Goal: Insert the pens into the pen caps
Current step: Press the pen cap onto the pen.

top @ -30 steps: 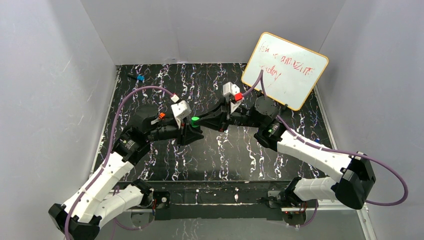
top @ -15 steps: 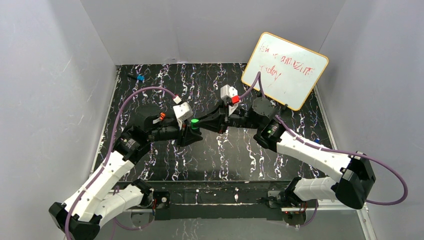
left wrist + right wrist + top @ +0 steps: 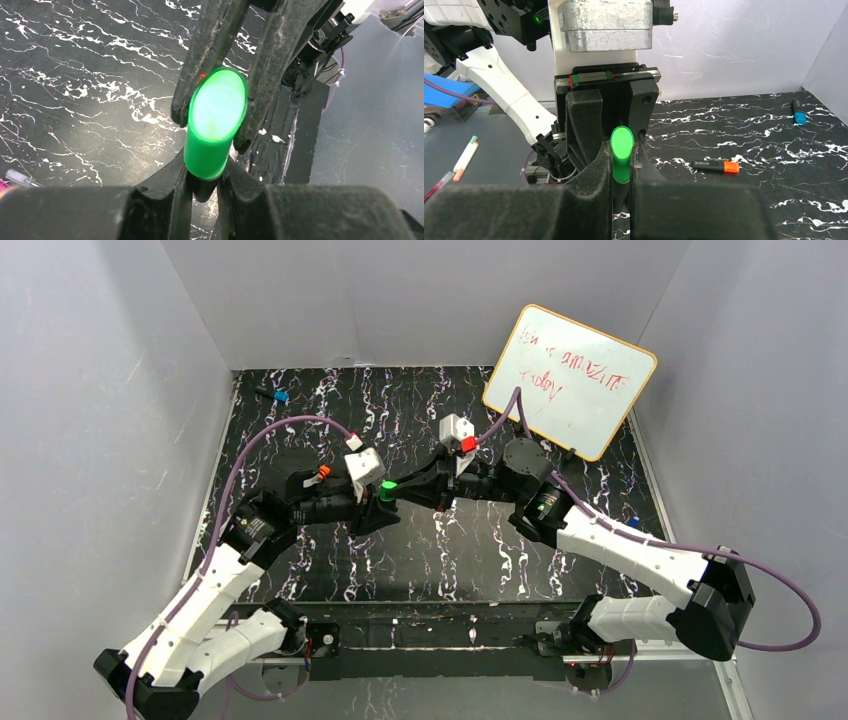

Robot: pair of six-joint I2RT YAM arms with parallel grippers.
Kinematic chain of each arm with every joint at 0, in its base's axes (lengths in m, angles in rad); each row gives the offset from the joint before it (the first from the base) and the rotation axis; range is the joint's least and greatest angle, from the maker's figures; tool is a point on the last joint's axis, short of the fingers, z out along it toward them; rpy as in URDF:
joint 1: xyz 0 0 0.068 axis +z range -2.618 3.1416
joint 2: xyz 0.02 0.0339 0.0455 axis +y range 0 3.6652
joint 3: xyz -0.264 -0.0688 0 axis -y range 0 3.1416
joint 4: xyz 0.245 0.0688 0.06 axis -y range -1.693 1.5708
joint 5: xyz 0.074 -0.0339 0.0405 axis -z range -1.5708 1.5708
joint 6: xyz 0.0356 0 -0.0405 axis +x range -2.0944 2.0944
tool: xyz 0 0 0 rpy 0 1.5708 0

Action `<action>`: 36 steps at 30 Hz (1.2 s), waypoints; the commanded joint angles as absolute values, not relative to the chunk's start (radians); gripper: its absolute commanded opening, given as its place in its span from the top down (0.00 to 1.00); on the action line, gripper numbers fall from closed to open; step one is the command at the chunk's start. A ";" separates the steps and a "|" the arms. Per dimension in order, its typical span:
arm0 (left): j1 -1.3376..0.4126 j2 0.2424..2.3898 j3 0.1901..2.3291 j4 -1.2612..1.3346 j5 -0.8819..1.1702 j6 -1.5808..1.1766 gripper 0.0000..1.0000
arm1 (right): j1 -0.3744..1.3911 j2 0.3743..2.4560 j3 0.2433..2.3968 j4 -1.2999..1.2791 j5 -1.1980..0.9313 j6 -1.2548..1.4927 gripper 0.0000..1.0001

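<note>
A short black pen with a green pen cap [image 3: 387,487] on its top end stands upright in mid-air over the middle of the table, between both grippers. My left gripper [image 3: 206,175] is shut on it at the cap's lower end, where the black body starts. The right gripper [image 3: 622,150] comes from the opposite side and is shut on the green cap [image 3: 622,150]; its fingers [image 3: 200,65] flank the cap's upper rim [image 3: 218,107]. A black pen with an orange cap [image 3: 716,166] lies on the table. Another with a blue cap [image 3: 278,396] lies at the far left corner.
A whiteboard [image 3: 570,380] with red writing leans at the back right. A slim clear pen [image 3: 20,178] lies on the black marbled table [image 3: 440,550] near my left gripper. Grey walls close in the table on three sides.
Both grippers, joined on the green-capped pen, have drifted slightly left and toward the near edge. Neither grip has altered.
</note>
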State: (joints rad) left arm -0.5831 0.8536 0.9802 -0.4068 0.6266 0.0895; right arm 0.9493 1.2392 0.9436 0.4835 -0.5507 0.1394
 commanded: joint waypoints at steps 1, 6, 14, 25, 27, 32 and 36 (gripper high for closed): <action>-0.549 0.750 1.193 0.010 0.549 0.066 1.00 | 1.006 1.323 0.799 -0.173 -0.772 0.117 0.99; -0.549 0.748 1.209 -0.026 0.547 0.082 1.00 | 1.006 1.325 0.795 -0.182 -0.771 0.115 0.99; -0.549 0.753 1.233 -0.063 0.571 0.100 1.00 | 1.006 1.323 0.792 -0.198 -0.787 0.102 0.99; -0.549 0.781 1.289 -0.114 0.654 0.105 1.00 | 1.009 1.313 0.792 -0.208 -0.849 0.045 0.99; -0.549 0.790 1.299 -0.119 0.675 0.105 1.00 | 1.015 1.325 0.801 -0.227 -0.859 0.030 0.99; -0.549 0.815 1.323 -0.149 0.737 0.104 1.00 | 1.026 1.360 0.822 -0.259 -0.868 0.005 0.99; -0.549 0.816 1.326 -0.159 0.751 0.107 1.00 | 1.032 1.370 0.831 -0.274 -0.874 0.002 0.99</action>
State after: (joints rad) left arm -0.5701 0.8501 1.1286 -0.7040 0.6289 0.1616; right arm 0.9539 1.2190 0.9627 0.3676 -0.6395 0.0536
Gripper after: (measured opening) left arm 0.176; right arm 0.122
